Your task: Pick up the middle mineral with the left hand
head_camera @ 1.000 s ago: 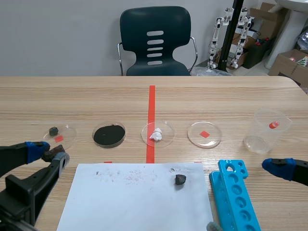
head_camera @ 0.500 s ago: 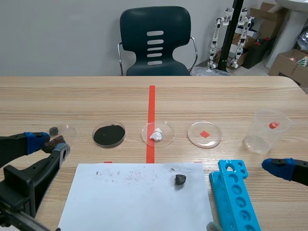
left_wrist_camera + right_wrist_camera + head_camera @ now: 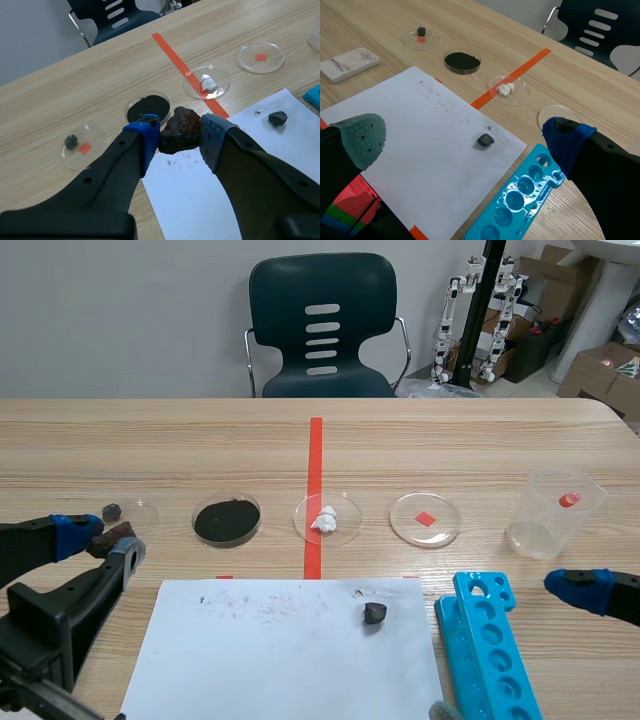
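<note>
My left gripper (image 3: 180, 135) is shut on a dark reddish-brown mineral (image 3: 179, 135), held off the table between its blue and grey pads. In the scene view this gripper (image 3: 102, 537) hangs at the left, near a petri dish with a small dark stone (image 3: 111, 511). Further dishes in the row hold black powder (image 3: 227, 520) and a white mineral (image 3: 325, 519). A small dark stone (image 3: 374, 613) lies on the white paper (image 3: 250, 660). My right gripper (image 3: 465, 137) stands open at the right, with nothing between its fingers.
A petri dish with only a red mark (image 3: 425, 518) and a clear plastic cup (image 3: 553, 512) stand at the right. A blue tube rack (image 3: 487, 645) lies beside the paper. A white block (image 3: 350, 64) lies on the table. A chair (image 3: 322, 330) stands behind the far edge.
The left gripper has risen slightly with the mineral in it, toward the far side, then held still. The right arm has not moved.
</note>
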